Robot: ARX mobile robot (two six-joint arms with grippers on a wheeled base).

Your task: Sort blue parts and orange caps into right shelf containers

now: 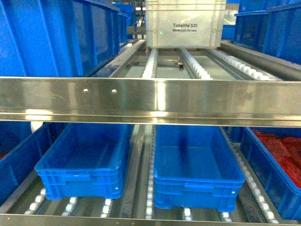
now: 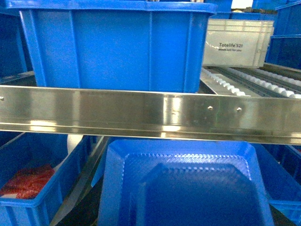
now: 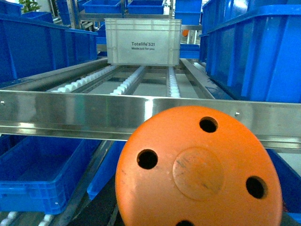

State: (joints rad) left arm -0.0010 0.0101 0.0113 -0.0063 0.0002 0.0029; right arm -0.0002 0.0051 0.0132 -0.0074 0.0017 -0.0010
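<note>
A blue part (image 2: pixel 188 188), a shallow moulded tray with a textured inner step, fills the lower left wrist view just below the steel rail (image 2: pixel 150 113). It hides my left gripper's fingers, which hold it. The round end of an orange cap (image 3: pixel 197 169), with several small holes, fills the lower right wrist view and covers my right gripper's fingers, which hold it. On the lower shelf in the head view stand two empty blue containers, one left (image 1: pixel 77 181) and one at the middle (image 1: pixel 197 190). Neither gripper shows in the head view.
A steel rail (image 1: pixel 150 101) crosses in front of the shelf between its levels. A whitish lettered crate (image 1: pixel 186 23) sits at the back of the upper roller lanes. A blue bin (image 1: pixel 270 176) at lower right holds red pieces (image 1: pixel 282 150). Large blue bins flank the upper level.
</note>
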